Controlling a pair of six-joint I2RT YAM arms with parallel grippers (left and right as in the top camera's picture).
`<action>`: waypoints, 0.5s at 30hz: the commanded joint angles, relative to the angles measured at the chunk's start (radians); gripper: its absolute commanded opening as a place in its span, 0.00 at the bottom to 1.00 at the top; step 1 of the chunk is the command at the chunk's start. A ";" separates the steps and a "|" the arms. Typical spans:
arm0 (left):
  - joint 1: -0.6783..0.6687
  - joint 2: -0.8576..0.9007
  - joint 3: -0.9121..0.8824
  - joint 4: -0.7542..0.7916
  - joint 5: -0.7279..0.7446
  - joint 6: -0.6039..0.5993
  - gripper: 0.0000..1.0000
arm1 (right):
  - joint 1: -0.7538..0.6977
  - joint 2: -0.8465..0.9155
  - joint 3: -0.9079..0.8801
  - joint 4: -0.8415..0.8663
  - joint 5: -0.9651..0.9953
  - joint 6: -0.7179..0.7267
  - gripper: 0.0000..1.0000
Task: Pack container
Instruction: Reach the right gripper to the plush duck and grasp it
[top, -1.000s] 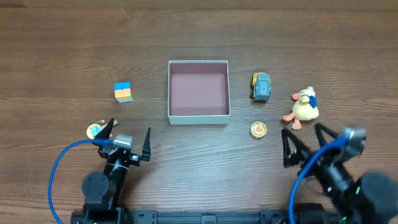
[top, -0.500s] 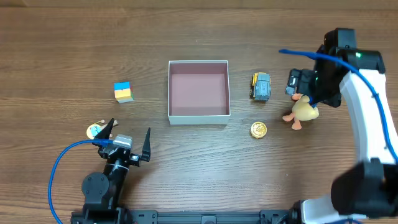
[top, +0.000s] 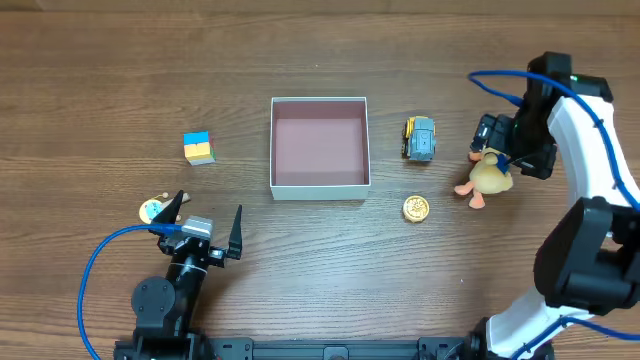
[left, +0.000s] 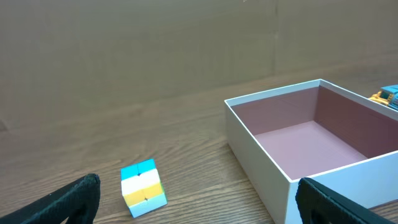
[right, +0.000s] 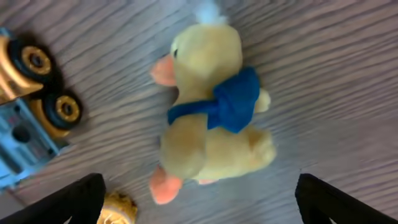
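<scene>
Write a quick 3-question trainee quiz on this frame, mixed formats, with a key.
1. True or false: the container holds no toys yet.
2. Which toy lies directly under the open right pincer? A) teddy bear B) plush duck C) rubber ball
3. How many toys lie on the table on the right arm's side of the container?

Key: 1 true. 2 B. 3 three: the toy truck, the gold coin and the plush duck.
</scene>
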 joint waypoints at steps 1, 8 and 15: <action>0.007 -0.007 -0.004 0.000 -0.006 -0.018 1.00 | -0.003 0.042 -0.011 0.026 0.027 0.016 1.00; 0.007 -0.007 -0.004 0.000 -0.006 -0.018 1.00 | -0.005 0.176 -0.049 0.088 0.034 0.020 1.00; 0.007 -0.007 -0.004 0.000 -0.006 -0.018 1.00 | -0.005 0.184 -0.049 0.108 0.034 0.020 0.57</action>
